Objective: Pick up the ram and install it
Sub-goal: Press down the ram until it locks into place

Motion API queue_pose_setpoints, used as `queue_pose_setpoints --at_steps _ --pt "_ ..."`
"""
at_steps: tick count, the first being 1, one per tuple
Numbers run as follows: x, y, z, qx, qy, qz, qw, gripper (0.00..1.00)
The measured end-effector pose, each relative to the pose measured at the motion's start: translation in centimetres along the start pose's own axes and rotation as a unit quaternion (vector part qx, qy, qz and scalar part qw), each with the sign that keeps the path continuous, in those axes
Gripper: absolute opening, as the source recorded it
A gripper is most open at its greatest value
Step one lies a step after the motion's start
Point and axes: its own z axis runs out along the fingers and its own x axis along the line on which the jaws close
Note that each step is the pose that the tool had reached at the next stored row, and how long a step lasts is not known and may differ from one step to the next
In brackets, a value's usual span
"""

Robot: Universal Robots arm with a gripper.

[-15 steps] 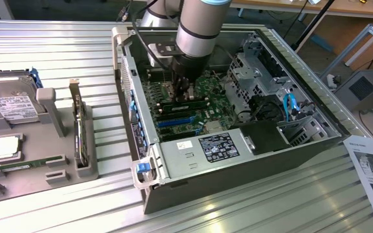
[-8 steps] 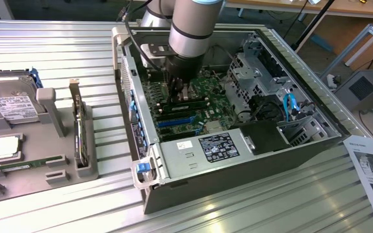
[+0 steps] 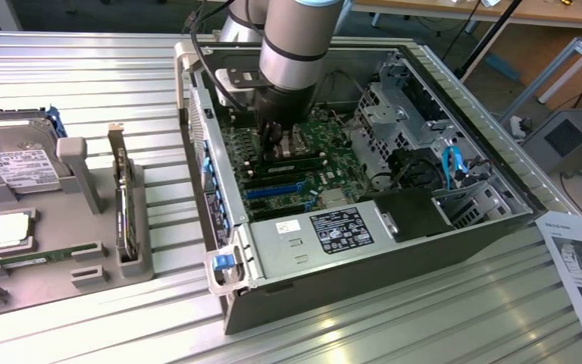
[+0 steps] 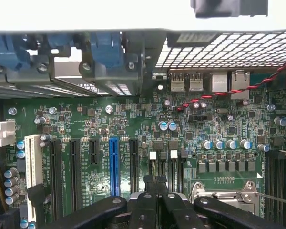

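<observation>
In the wrist view the black gripper [image 4: 157,193] sits nearest, its dark fingers [image 4: 145,202] pressed together, closed down hard over the memory slots of the green motherboard [image 4: 86,119]; whether a thin board is pinched between them I cannot tell – only dark edges show at the tips. Just beyond the fingertips run the long black expansion slots [image 4: 57,167] and one bright blue plastic slot [image 4: 114,164], then the silver rear ports [image 4: 186,82] under a perforated metal grille [image 4: 219,50].

In the exterior view, at the left, a grey moulded parts tray [image 3: 99,265] on the slatted metal table [image 3: 89,76] holds a long thin green ram stick [image 3: 40,258] lying flat in its groove – well apart from the gripper – beside a square silver processor chip [image 3: 6,230] and a silver hard drive [image 3: 18,163]. To the right of the tray, the open grey computer case [image 3: 372,250] lies on its side, the silver robot arm [image 3: 296,45] reaching down into it, gripper [image 3: 276,148] at the motherboard [image 3: 321,163]
</observation>
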Motion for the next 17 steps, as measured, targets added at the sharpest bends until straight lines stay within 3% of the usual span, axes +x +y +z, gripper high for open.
queue_pose_setpoints --at_steps 17 --pt "0.01 0.16 0.45 0.0013 -0.0001 0.000 1.0000 0.11"
